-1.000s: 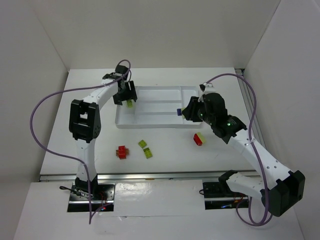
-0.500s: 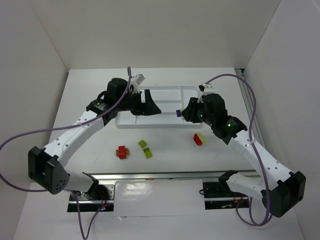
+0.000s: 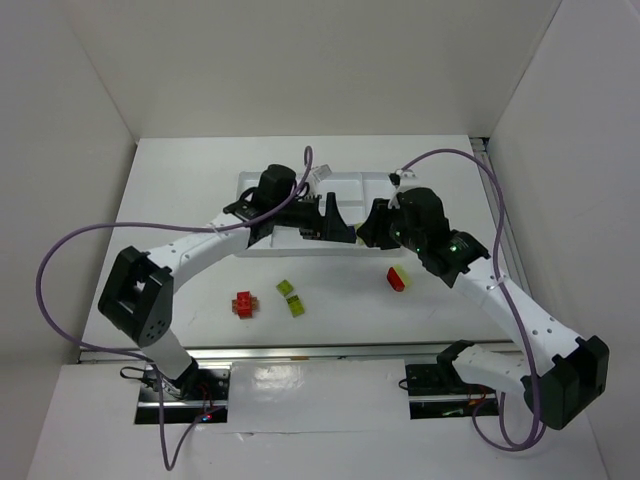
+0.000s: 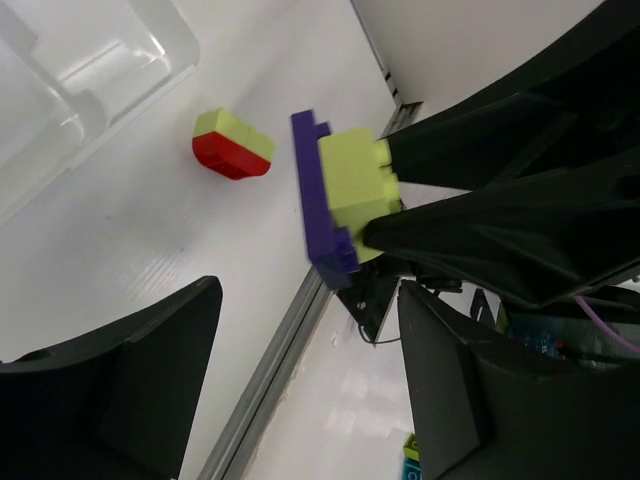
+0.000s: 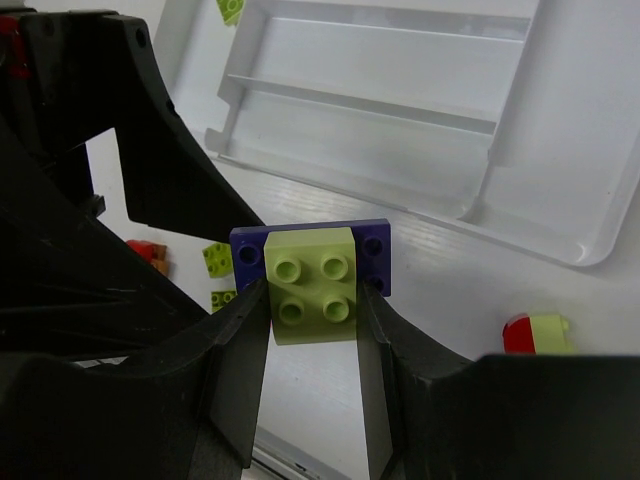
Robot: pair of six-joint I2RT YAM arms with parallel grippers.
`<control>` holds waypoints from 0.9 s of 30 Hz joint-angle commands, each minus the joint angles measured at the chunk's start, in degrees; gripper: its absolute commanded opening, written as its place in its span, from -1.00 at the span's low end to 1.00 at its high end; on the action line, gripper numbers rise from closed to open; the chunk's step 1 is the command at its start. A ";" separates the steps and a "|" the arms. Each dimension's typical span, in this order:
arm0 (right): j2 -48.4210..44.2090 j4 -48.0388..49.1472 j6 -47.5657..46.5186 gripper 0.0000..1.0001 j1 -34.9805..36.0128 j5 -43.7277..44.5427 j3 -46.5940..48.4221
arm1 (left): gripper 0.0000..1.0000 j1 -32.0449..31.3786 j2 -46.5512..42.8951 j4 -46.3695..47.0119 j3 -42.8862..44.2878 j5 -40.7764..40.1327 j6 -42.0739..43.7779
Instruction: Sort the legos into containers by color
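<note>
Right end effector: clamped on purple-and-green stack, above table beside tray.
Left end effector: fingers apart, empty, facing that stack.
Sorted: I count 1 green brick, apparently in tray.
Unsorted: red cluster, green pair, red-green piece, loose on table.
Writing: none readable.

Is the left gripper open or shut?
Open: the left gripper has its fingers wide apart, near the purple-and-green lego held by the right gripper.
</note>
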 commanded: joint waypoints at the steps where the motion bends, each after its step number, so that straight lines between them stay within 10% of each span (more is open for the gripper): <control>1: 0.67 -0.82 -0.55 -0.65 0.55 -0.09 3.27 | 0.63 0.77 0.90 6.71 3.11 5.35 -1.80; 17: 2.25 -1.34 -1.07 -0.65 0.55 -0.08 4.41 | 0.26 2.18 5.03 11.64 3.11 10.37 -4.61; 27: 2.25 -1.95 -1.07 -0.65 0.55 -0.08 4.41 | -0.75 2.18 6.88 11.30 4.24 10.89 -5.76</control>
